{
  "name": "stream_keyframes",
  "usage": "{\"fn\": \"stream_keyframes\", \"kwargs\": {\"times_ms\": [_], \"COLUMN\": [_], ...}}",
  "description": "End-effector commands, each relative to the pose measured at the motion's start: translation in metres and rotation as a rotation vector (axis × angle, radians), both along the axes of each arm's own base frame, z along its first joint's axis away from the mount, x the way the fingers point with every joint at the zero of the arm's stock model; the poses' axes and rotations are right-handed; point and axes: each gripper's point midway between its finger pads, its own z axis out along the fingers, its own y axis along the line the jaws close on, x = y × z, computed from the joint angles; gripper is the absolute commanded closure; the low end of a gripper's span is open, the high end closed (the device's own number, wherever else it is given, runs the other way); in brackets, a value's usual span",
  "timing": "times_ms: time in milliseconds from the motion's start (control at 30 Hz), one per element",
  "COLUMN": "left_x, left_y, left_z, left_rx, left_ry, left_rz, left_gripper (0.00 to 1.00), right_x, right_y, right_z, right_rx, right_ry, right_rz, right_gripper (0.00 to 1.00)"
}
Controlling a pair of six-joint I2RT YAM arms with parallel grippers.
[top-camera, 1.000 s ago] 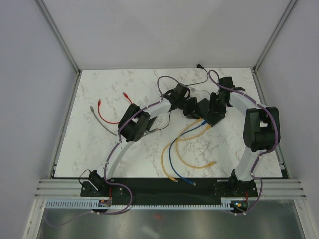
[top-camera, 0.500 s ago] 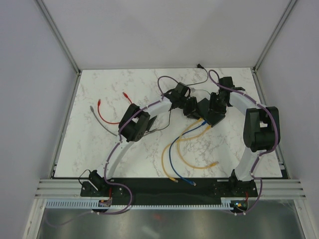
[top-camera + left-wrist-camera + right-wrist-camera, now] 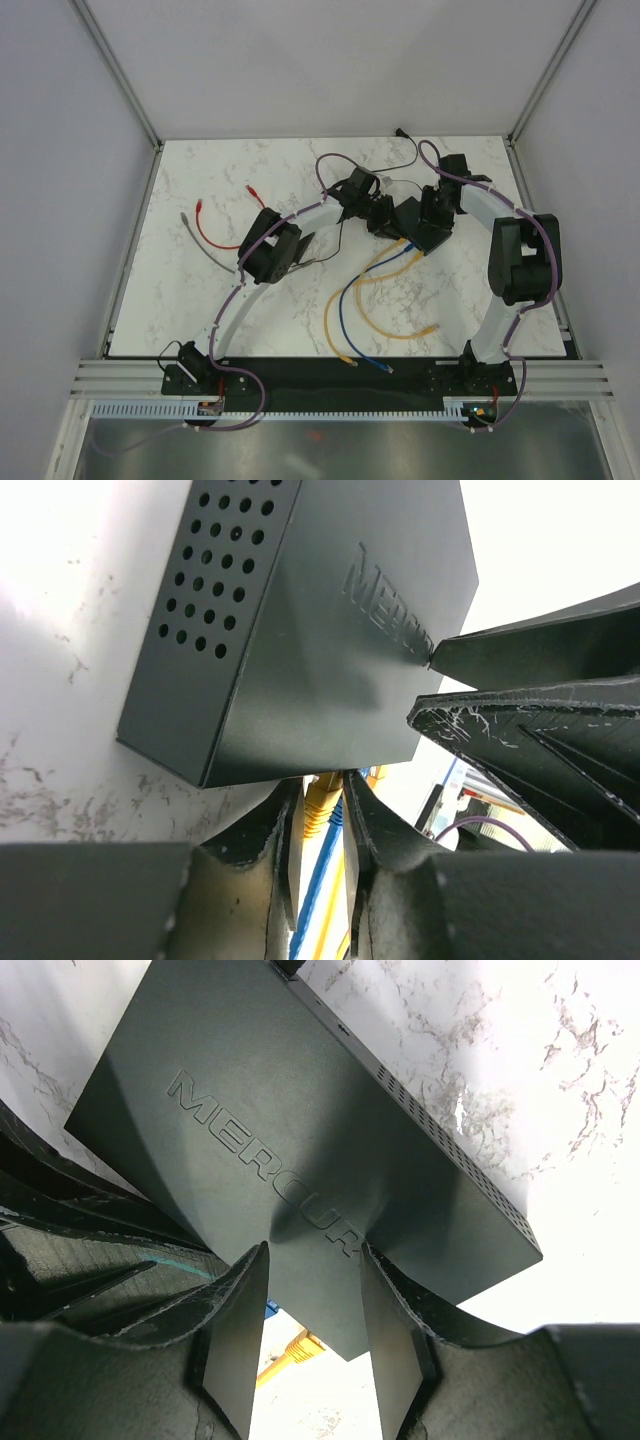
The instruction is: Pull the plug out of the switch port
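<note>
Left pincer (image 3: 322, 788) jaws are narrower than a second ago, drawing in step by step on the yellow plug (image 3: 320, 810) seated at the switch (image 3: 300, 650) edge. Fingers (image 3: 270, 835) now flank the plug closely on both sides, but actual contact isn't clear. From the top view this closing is too small to make out.

— Where is the overhead camera?
— High behind both arm bases, looking down from afar on the whole white marbled tabletop (image 3: 200, 290).
— And the wrist cameras?
— Each looks past its own fingers, left gripper (image 3: 322, 810) and right gripper (image 3: 312, 1270), from very close. Both show the lettered top of the flat black metal switch box (image 3: 320, 660).
</note>
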Motion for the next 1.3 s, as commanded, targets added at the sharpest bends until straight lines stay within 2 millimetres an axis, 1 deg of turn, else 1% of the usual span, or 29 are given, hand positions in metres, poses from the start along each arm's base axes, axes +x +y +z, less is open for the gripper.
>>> {"fn": "stream_keyframes", "kwargs": {"times_ms": [0, 167, 200, 233, 333, 500, 600, 733, 800, 833, 867, 900, 933, 967, 1000, 1033, 1133, 1167, 1200, 1233, 1267], "left_x": [0.002, 0.008, 0.008, 0.007, 0.003, -0.006, -0.012, -0.016, -0.019, -0.016, -0.017, -0.017, -0.012, -0.011, -0.013, -0.008, -0.008, -0.005, -0.004, -0.001, 0.001], "left_y": [0.004, 0.000, 0.000, 0.000, 0.001, 0.003, 0.010, 0.022, 0.024, 0.025, 0.025, 0.028, 0.030, 0.032, 0.037, 0.037, 0.037, 0.037, 0.038, 0.039, 0.040], "left_z": [-0.031, -0.033, -0.034, -0.035, -0.035, -0.035, -0.036, -0.036, -0.033, -0.025, -0.023, -0.024, -0.015, -0.016, -0.021, -0.016, -0.013, -0.005, -0.004, 0.002, 0.012], "left_rx": [0.050, 0.054, 0.057, 0.062, 0.064, 0.036, 0.052, 0.066, 0.064, 0.050, 0.046, 0.043, 0.029, 0.029, 0.032, 0.004, -0.015, -0.019, -0.016, -0.023, -0.035], "left_ry": [-0.041, 0.035, 0.047, 0.059, 0.091, 0.134, 0.165, 0.147, 0.125, 0.094, 0.084, 0.075, 0.056, 0.061, 0.081, 0.087, 0.089, 0.064, 0.056, 0.046, 0.031], "left_rz": [0.008, 0.071, 0.079, 0.083, 0.077, 0.030, 0.009, -0.021, -0.039, -0.049, -0.054, -0.055, -0.046, -0.033, -0.022, 0.001, -0.004, -0.001, 0.002, 0.006, 0.007], "left_gripper": [0.81, 0.82, 0.84, 0.88, 0.98, 0.98, 0.98, 0.98, 0.98, 0.98, 0.98, 0.98, 0.98, 0.98, 0.98, 0.98, 0.98, 0.98, 0.98, 0.98, 0.98], "right_x": [-0.026, -0.026, -0.026, -0.026, -0.026, -0.024, -0.024, -0.024, -0.024, -0.024, -0.024, -0.025, -0.024, -0.025, -0.025, -0.024, -0.025, -0.025, -0.025, -0.026, -0.025], "right_y": [-0.007, -0.007, -0.007, -0.008, -0.008, -0.011, -0.011, -0.011, -0.011, -0.011, -0.011, -0.011, -0.011, -0.010, -0.010, -0.010, -0.011, -0.012, -0.012, -0.012, -0.012], "right_z": [-0.034, -0.034, -0.034, -0.033, -0.033, -0.036, -0.038, -0.039, -0.039, -0.040, -0.040, -0.042, -0.042, -0.042, -0.043, -0.043, -0.043, -0.043, -0.043, -0.044, -0.044], "right_rx": [-0.031, -0.031, -0.032, -0.036, -0.041, -0.050, -0.054, -0.053, -0.053, -0.056, -0.054, -0.055, -0.053, -0.050, -0.050, -0.050, -0.053, -0.058, -0.060, -0.058, -0.057], "right_ry": [0.129, 0.130, 0.129, 0.128, 0.126, 0.134, 0.138, 0.142, 0.141, 0.141, 0.143, 0.147, 0.146, 0.149, 0.151, 0.149, 0.150, 0.151, 0.150, 0.155, 0.155], "right_rz": [0.000, -0.002, -0.002, 0.000, 0.001, -0.010, -0.013, -0.012, -0.009, -0.007, -0.008, -0.006, -0.007, -0.007, -0.006, -0.007, -0.007, -0.007, -0.006, -0.007, -0.006], "right_gripper": [0.50, 0.49, 0.50, 0.50, 0.49, 0.49, 0.49, 0.49, 0.49, 0.49, 0.49, 0.49, 0.49, 0.49, 0.49, 0.49, 0.49, 0.49, 0.49, 0.49, 0.49]}}
